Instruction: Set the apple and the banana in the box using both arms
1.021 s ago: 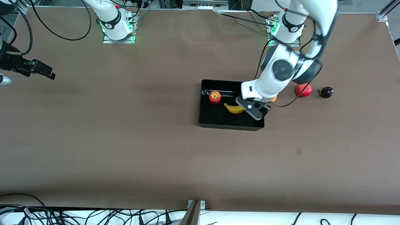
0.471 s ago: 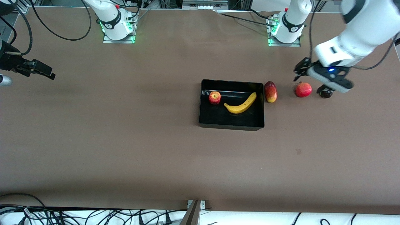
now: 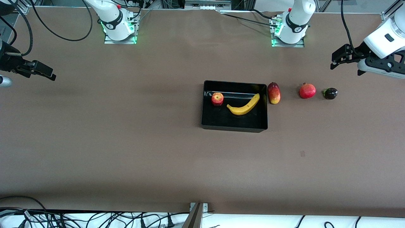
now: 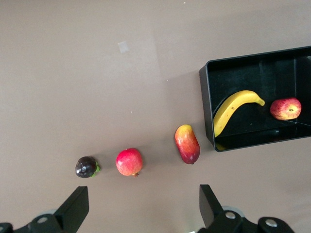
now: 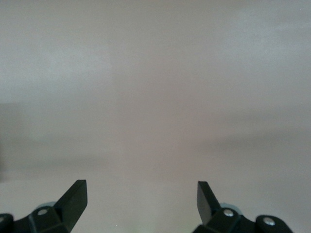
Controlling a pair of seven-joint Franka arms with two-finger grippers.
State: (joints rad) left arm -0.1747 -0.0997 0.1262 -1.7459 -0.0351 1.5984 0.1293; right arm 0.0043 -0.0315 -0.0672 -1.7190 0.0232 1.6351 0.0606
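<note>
The left gripper is pulling away from the box: a second ago it was down inside the box at the banana, half a second ago it was lifted over the pomegranate, and now it is hanging empty over bare table at the left arm's end, with its fingers spread wide apart. From its wrist camera the whole row is lying well clear of it: the dark plum-like fruit and the pomegranate nearest under it, then the mango, and the box farthest off.

The banana is lying free in the box, curved across the floor toward the mango's side, with the apple just beside its other tip, both resting well inside the glossy walls. Neither is touching either gripper.

The right gripper is waiting over bare table at the right arm's end, well apart from the box, its fingers standing open with nothing between them.

Judging from how things are lying, both task fruits are already delivered and the left arm's retreat is reading as the closing move; the three remaining fruits are sitting outside the box toward the left arm's end, and they are not part of the job, so nothing further seems to be needing a grasp
</note>
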